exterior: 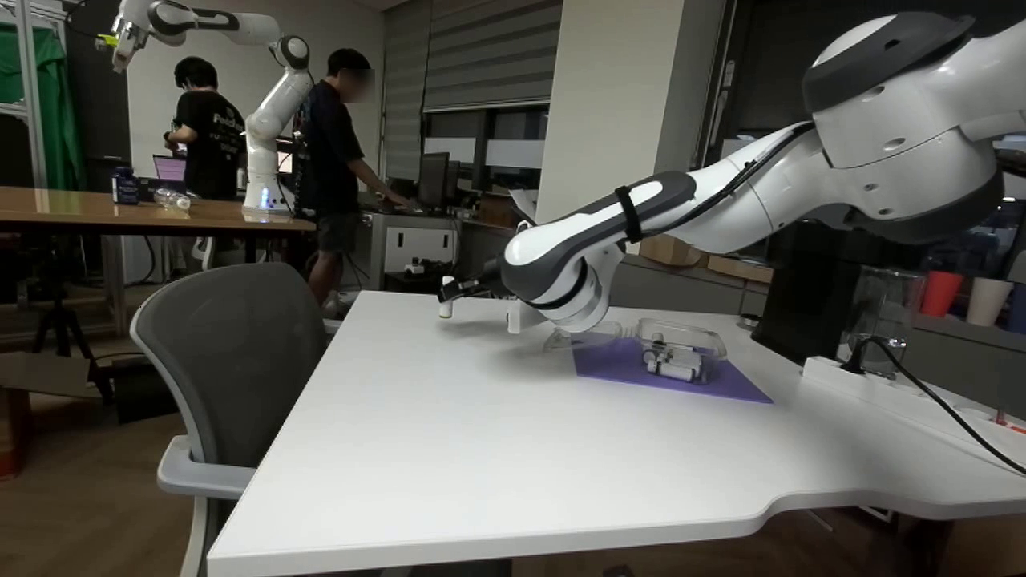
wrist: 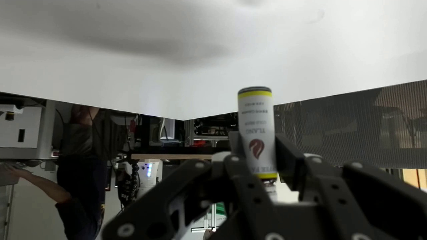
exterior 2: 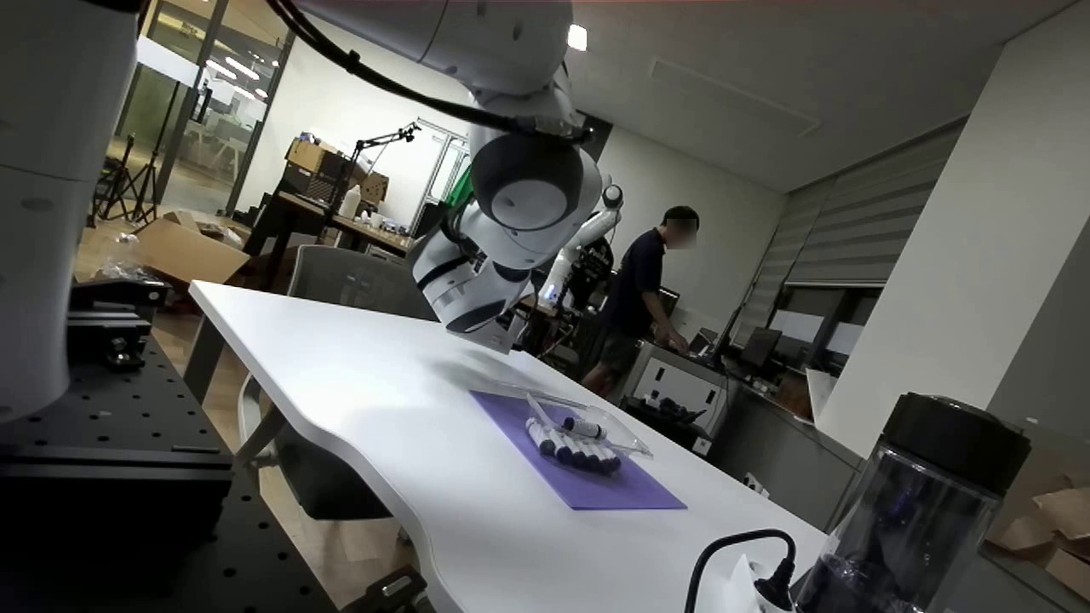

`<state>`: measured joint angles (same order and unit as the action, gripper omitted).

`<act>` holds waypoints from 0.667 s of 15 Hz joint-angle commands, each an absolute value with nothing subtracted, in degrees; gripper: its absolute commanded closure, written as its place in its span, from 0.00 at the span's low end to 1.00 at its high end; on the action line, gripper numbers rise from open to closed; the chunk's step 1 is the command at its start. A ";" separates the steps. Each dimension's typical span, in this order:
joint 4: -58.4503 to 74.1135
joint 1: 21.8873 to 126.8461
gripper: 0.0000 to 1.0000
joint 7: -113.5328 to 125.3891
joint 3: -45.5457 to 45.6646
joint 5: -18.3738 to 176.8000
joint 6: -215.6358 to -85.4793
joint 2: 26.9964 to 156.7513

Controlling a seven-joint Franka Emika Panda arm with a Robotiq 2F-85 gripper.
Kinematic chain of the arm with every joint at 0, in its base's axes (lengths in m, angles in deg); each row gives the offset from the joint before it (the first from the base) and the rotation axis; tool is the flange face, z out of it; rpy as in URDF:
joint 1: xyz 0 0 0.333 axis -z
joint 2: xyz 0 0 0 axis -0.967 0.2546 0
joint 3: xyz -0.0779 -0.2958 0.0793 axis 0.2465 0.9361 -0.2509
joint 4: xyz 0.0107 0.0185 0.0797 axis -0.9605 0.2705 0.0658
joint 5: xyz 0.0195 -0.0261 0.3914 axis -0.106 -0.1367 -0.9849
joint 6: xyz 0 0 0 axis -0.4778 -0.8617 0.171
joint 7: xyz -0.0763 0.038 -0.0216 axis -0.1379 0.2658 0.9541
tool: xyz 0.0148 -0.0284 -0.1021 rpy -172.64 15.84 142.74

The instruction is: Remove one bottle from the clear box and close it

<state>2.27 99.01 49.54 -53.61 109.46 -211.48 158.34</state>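
Wrist view: bottle [wrist: 256, 130] in pincer [wrist: 260, 151]

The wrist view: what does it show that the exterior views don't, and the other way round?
Only the wrist view shows the red emblem printed on the bottle gripped in the tool.
Only the exterior views show the clear box with more small bottles, the purple mat and the white arm carrying the tool.
Both share the white table, the gray chair and a person in dark clothes, upside down in the wrist view.
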 commanded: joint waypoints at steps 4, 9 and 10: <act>1.37 99.24 0.93 50.16 -54.29 111.20 -211.60 159.50; 1.50 99.22 0.93 49.79 -54.08 111.00 -211.27 159.50; 1.01 98.79 0.93 49.67 -53.66 110.48 -211.38 159.50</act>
